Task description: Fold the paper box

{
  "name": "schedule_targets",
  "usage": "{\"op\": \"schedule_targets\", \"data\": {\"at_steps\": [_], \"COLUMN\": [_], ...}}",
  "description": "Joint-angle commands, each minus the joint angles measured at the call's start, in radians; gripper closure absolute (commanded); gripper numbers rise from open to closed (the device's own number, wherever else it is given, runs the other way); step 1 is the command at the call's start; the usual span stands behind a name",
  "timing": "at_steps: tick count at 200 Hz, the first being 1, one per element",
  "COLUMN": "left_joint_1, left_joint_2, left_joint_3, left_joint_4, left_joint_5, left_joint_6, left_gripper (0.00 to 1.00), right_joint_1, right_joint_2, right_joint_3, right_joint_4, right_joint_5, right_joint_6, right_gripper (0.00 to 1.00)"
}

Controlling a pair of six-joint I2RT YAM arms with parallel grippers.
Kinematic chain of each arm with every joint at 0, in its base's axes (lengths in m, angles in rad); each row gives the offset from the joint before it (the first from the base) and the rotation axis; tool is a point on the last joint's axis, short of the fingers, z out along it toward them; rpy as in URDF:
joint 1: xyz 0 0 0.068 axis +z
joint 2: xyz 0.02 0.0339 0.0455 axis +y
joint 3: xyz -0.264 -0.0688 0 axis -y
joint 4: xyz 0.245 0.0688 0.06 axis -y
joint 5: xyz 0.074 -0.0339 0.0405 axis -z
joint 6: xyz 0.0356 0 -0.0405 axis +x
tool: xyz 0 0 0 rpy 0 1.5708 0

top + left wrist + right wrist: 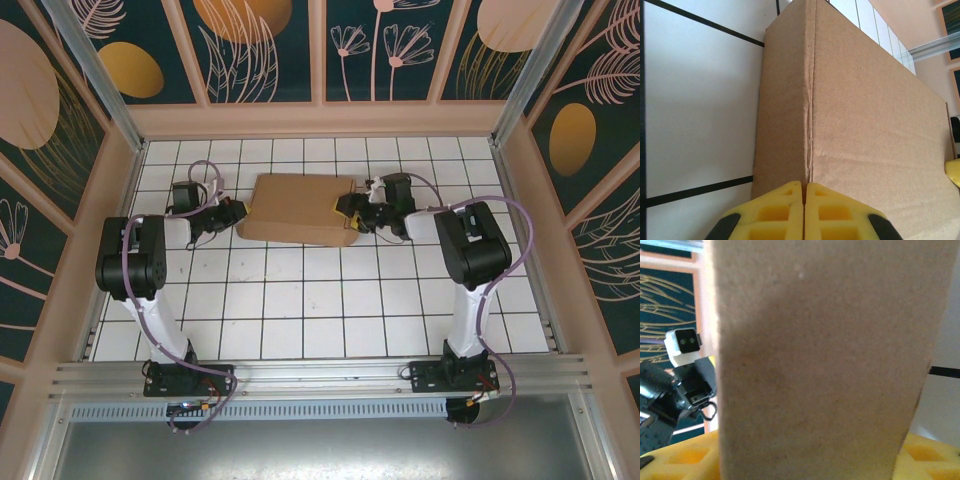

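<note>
The paper box (300, 205) lies closed and flat on the white tiles at the back middle, a plain brown cardboard mailer. My left gripper (238, 215) is shut, its yellow tips (804, 187) meeting right at the crease on the box's left end (865, 125). My right gripper (350, 212) is at the box's right end. In the right wrist view a cardboard panel (820, 340) spans the whole gap between the two yellow fingers (685, 455), which sit against its sides. A right fingertip (953, 172) peeks past the far end in the left wrist view.
The tiled table (300, 310) is ringed by beige walls (320, 120) with dark floral panels. Both arm bases (185, 375) stand on the rail at the near edge. The left arm's wrist camera (684, 344) shows beyond the box.
</note>
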Motion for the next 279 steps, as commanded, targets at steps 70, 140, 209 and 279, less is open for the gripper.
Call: {"op": "schedule_targets", "data": {"at_steps": [70, 140, 209, 279], "left_joint_1": [-0.098, -0.603, -0.714, -0.775], "left_joint_2": [-0.478, -0.633, -0.542, -0.514], "left_joint_3": [-0.13, -0.141, -0.095, -0.145], "left_joint_4": [-0.127, -0.336, -0.36, -0.124], "left_joint_5": [-0.455, -0.961, -1.119, -1.332], "left_joint_6": [0.102, 0.802, 1.065, 1.345], "left_gripper": [0.54, 0.46, 0.42, 0.41], "right_joint_1": [-0.042, -0.041, -0.038, 0.011], "right_joint_2": [-0.078, -0.118, -0.185, -0.245], "right_joint_3": [-0.144, -0.276, -0.323, -0.328], "right_joint_4": [0.21, 0.553, 0.622, 0.662], "right_joint_5": [-0.043, -0.117, -0.151, -0.19], "right_joint_6": [0.193, 0.454, 0.516, 0.563], "right_gripper": [0.51, 0.56, 0.57, 0.59]}}
